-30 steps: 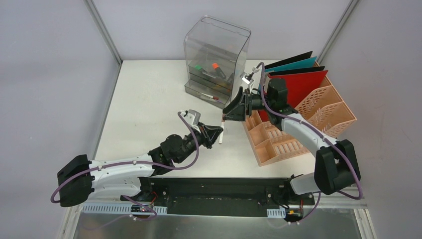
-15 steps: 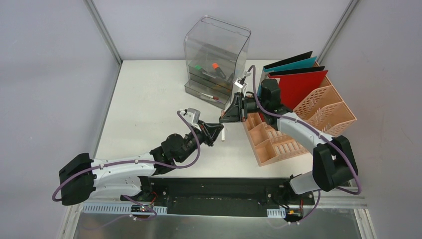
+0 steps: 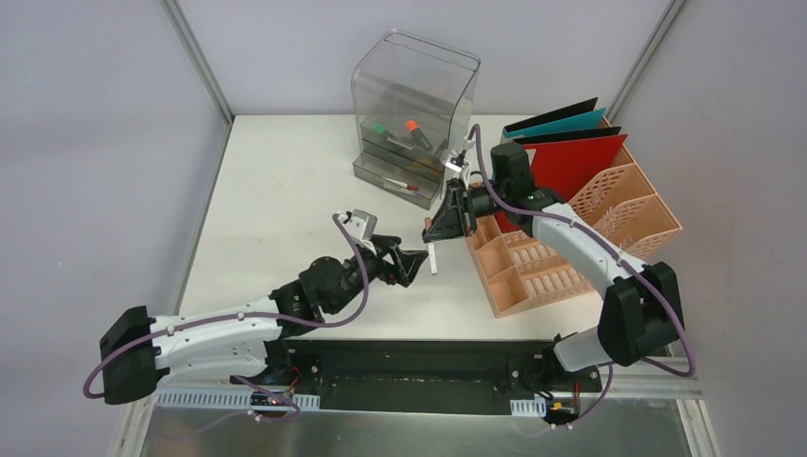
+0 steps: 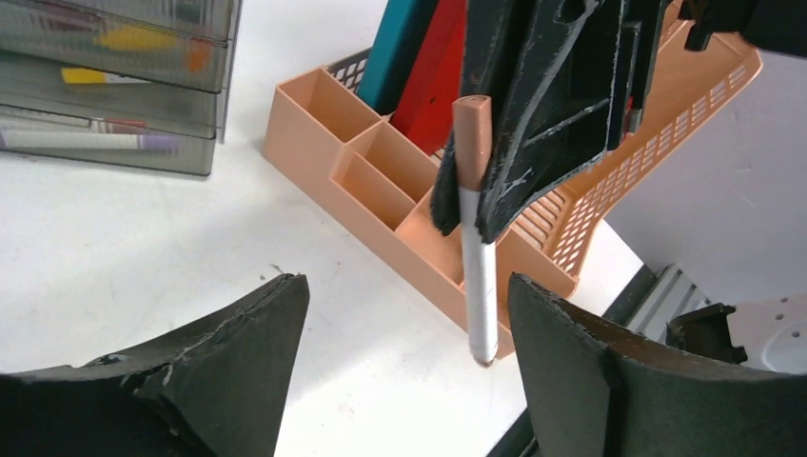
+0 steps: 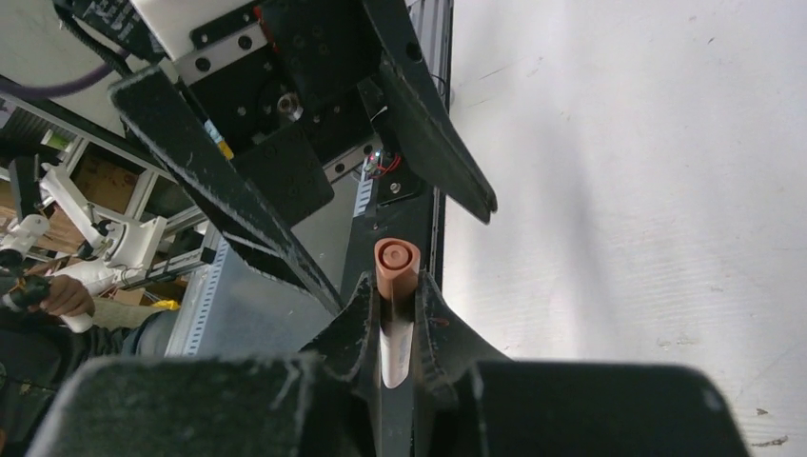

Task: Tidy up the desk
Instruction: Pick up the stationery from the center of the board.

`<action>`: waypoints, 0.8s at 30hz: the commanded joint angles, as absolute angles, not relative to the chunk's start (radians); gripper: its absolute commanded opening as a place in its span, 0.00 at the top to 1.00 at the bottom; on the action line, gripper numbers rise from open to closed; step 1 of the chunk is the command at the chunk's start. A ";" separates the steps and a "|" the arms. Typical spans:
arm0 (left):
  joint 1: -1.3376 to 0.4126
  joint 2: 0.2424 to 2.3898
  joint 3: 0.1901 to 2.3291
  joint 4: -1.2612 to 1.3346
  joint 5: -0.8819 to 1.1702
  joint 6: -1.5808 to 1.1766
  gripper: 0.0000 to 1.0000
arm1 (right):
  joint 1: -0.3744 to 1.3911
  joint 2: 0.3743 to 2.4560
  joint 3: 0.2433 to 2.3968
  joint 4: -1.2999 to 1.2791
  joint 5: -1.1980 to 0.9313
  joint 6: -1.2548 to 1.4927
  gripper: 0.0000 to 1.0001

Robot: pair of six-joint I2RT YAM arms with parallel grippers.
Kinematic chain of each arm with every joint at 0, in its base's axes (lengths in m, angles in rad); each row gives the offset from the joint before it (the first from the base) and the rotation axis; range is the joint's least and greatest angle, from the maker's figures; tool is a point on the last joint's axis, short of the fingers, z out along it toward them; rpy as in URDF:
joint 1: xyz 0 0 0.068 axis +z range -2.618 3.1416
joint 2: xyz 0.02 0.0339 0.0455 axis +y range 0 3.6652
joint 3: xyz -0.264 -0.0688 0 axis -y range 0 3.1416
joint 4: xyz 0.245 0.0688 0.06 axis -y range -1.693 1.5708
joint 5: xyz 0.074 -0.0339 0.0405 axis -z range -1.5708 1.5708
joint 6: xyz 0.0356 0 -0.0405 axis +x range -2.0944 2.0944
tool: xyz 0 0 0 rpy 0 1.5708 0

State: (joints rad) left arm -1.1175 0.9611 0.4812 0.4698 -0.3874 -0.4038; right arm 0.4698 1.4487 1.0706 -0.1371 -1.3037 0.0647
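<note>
A white marker with a brown cap (image 4: 478,276) hangs upright above the white desk (image 3: 285,190). My right gripper (image 3: 440,227) is shut on it just below the cap (image 5: 396,265); both of its black fingers (image 4: 542,114) press against the barrel. My left gripper (image 4: 406,286) stands open below, one finger on each side of the marker's lower end and neither touching it. In the top view the marker (image 3: 433,258) sits between the two grippers, left of the peach rack (image 3: 533,276).
The peach rack (image 4: 381,176) has small front compartments and holds red and teal folders (image 3: 571,157) behind. A clear grey drawer box (image 3: 411,105) with markers inside stands at the back. The black and metal front edge (image 3: 409,367) runs along the near side.
My right gripper came in and shut on the marker's upper part. My left gripper, which had held it, has opened and drawn slightly back toward the left.
</note>
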 commanded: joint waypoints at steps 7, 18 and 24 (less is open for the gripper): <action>-1.104 0.647 0.343 0.221 -0.356 -0.368 0.01 | 0.438 1.463 1.275 -0.772 -1.195 -0.601 1.00; -1.015 0.501 0.232 0.132 -0.316 -0.461 0.01 | 0.448 1.415 1.326 -0.850 -0.824 -0.805 1.00; -0.952 0.529 0.190 0.169 -0.262 -0.492 0.01 | 0.491 1.482 1.434 -0.882 -0.670 -0.849 1.00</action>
